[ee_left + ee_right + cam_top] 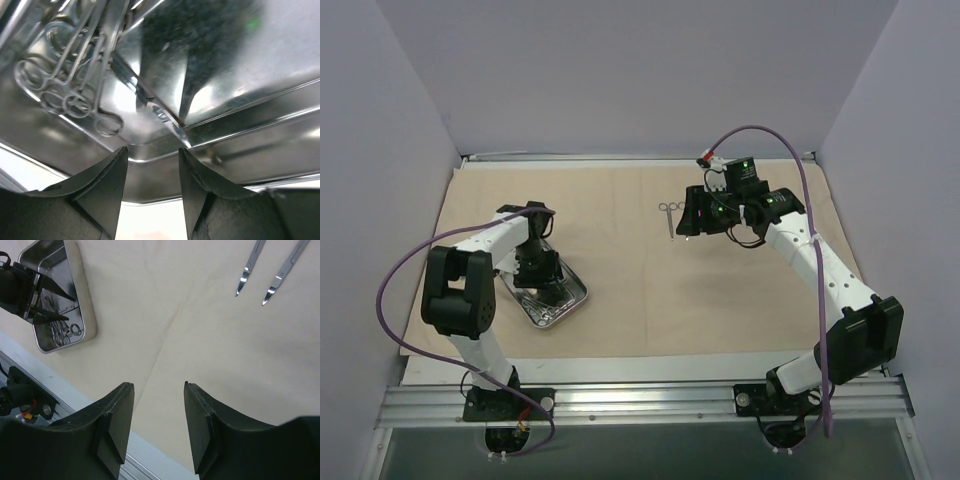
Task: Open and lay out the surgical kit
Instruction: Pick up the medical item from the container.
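The beige cloth wrap [640,290] lies spread flat over the table. The steel tray [578,297] sits on its near left part and holds several ring-handled instruments [65,75]. My left gripper [542,285] is low inside the tray, open, with nothing between its fingers [107,185]. Its tips are near the tray's rim, beside the instruments. Two silver instruments [667,215] lie on the cloth at the back centre. My right gripper [692,222] hovers just right of them, open and empty. In the right wrist view their tips [247,270] show at top right and the tray [89,310] at top left.
A metal rail [650,400] runs along the table's near edge with both arm bases on it. Grey walls close in the left, back and right sides. Purple cables [395,300] loop off each arm.
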### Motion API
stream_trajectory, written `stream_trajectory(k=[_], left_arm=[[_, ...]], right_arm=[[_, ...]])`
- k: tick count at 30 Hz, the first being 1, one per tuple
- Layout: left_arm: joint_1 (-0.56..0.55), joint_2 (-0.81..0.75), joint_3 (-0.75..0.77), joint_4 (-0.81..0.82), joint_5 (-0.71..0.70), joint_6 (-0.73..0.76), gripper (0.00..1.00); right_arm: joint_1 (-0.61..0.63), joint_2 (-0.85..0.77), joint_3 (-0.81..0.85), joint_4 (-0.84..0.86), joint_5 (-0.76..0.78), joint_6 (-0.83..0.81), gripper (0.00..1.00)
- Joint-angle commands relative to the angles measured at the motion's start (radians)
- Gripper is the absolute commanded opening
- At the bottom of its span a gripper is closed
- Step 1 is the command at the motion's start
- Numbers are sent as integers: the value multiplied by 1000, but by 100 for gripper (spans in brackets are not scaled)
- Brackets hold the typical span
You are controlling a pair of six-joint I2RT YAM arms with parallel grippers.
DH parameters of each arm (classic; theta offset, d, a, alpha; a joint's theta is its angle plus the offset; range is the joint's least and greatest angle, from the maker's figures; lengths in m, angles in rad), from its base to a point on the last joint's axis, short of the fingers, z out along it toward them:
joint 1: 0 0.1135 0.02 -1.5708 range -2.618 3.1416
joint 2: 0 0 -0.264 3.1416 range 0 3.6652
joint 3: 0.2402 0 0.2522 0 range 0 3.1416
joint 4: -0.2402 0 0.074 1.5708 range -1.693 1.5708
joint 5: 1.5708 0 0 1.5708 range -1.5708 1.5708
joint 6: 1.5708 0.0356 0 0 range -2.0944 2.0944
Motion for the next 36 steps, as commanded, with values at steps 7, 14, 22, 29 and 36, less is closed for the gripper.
stream_trajectory(k=[7, 14, 22, 29, 36], left_arm=[[22, 82, 95, -3, -67, -473, 54], [20, 119, 107, -15, -73, -470, 54], [10, 99, 3, 66, -71, -494, 46], [14, 150, 33, 89, -76, -439, 25], [23, 158, 85, 74, -83, -358, 2]], right_arm=[[-10, 8, 11, 20, -16, -17, 45], [-10, 25, 17, 18, -17, -21, 45], [-9, 28, 10, 21, -23, -22, 45], [-4, 20, 16, 11, -13, -27, 45], [-2, 9, 25, -3, 13, -31, 45]])
